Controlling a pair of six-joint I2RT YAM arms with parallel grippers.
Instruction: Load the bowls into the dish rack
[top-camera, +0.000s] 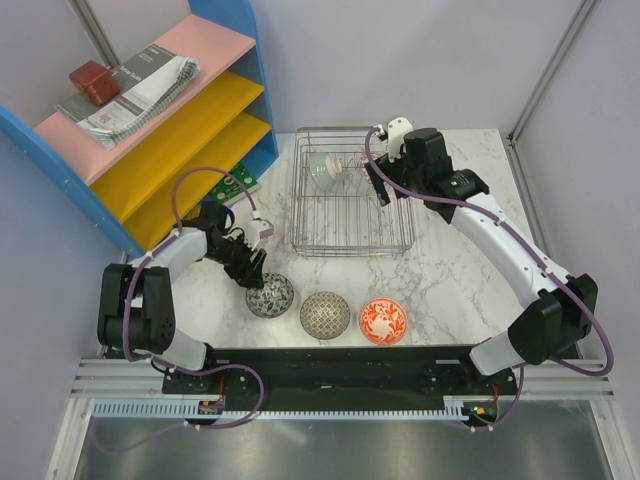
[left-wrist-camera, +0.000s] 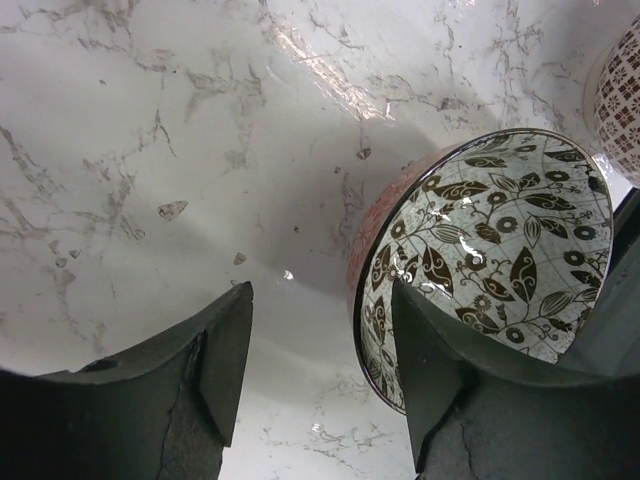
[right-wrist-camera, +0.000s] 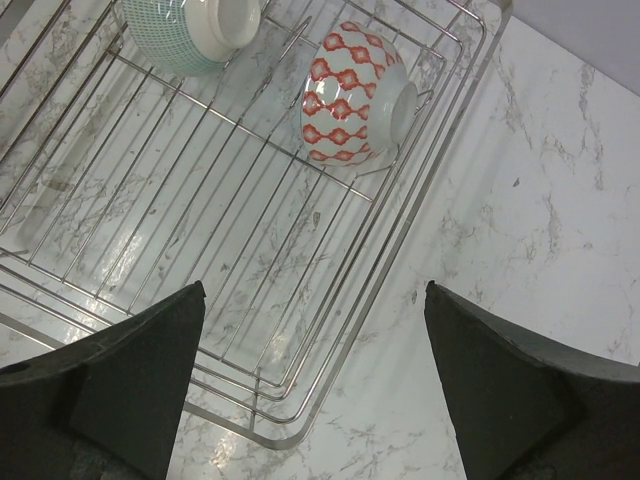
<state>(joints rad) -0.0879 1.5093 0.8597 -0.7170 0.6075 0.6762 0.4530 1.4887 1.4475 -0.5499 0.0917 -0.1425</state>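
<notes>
The silver wire dish rack (top-camera: 301, 200) stands at the back centre. A pale green bowl (top-camera: 325, 170) leans in its far left; the right wrist view shows it (right-wrist-camera: 185, 35) beside a white bowl with a red-orange lattice pattern (right-wrist-camera: 350, 95). On the table stand a dark grey patterned bowl (top-camera: 271, 296), a beige-grey bowl (top-camera: 325, 314) and a red-orange floral bowl (top-camera: 383, 320). My left gripper (top-camera: 254, 271) is open, its jaws astride the dark bowl's (left-wrist-camera: 500, 240) back left rim. My right gripper (top-camera: 381, 188) is open and empty above the rack's right side (right-wrist-camera: 330, 400). No blue bowl shows.
A blue-framed shelf (top-camera: 232, 90) with pink and yellow boards stands at the back left, holding booklets and a red box. A green item (top-camera: 238, 183) lies at its foot. The beige-grey bowl (left-wrist-camera: 618, 100) sits close to the dark bowl's right.
</notes>
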